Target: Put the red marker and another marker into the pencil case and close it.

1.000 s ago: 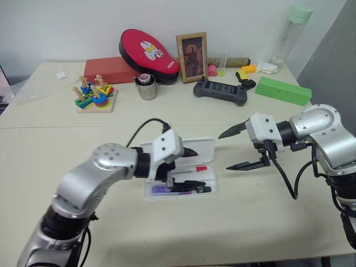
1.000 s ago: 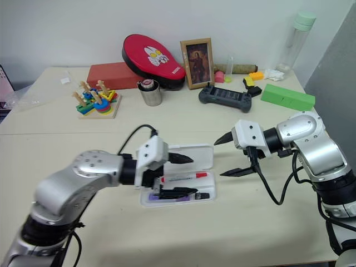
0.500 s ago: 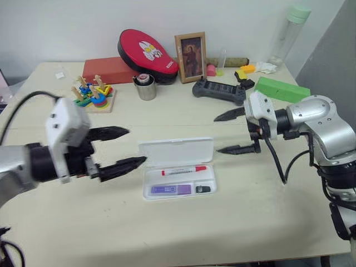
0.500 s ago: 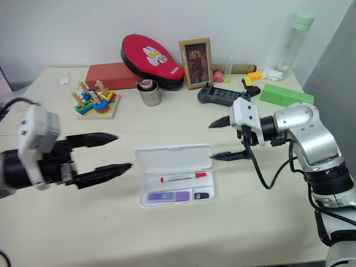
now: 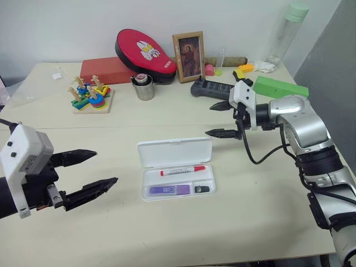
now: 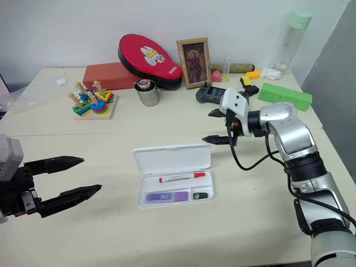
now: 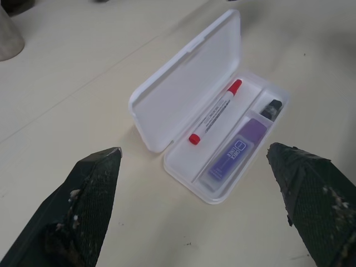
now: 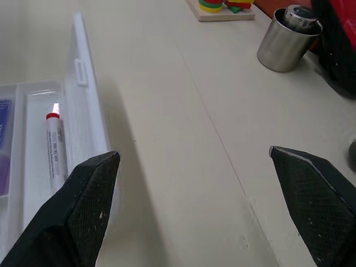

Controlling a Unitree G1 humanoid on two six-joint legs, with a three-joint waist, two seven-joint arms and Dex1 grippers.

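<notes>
In the middle of the counter (image 5: 250, 211) lies the pencil case (image 5: 177, 168), wide open, its lid standing up at a slant on the far side and its long axis running left to right across the robot's front. Inside the tray, the red marker (image 5: 183, 170) lies in the far compartment, lengthwise with the case, red cap to the right and red tail end to the left. Just nearer, in the front compartment, sits another marker (image 5: 170, 189), the stubby purple one, also lying lengthwise, parallel to the red one. At its right end a small black piece (image 5: 202, 189) rests in a little corner compartment of its own. So that is two markers in one case, and the lid not yet shut.

Now the hands (two of them, both empty). The left hand (image 5: 88, 173) hovers over the counter well to the left of the case, fingers spread wide and pointing toward it, gripping nothing. The right hand (image 5: 217, 119) hangs beyond the case's far right corner, fingers also splayed wide and pointing left, clear of the lid as far as can be told and holding nothing.

Further out, along the back of the counter: one steel cup (image 5: 145, 87), one wooden stacking toy (image 5: 90, 97), one red oval pad (image 5: 145, 51) on a red box (image 5: 105, 70), one framed picture (image 5: 188, 49), one black controller (image 5: 212, 89), one green block (image 5: 281, 87) and one tall clear bottle (image 5: 282, 34).
</notes>
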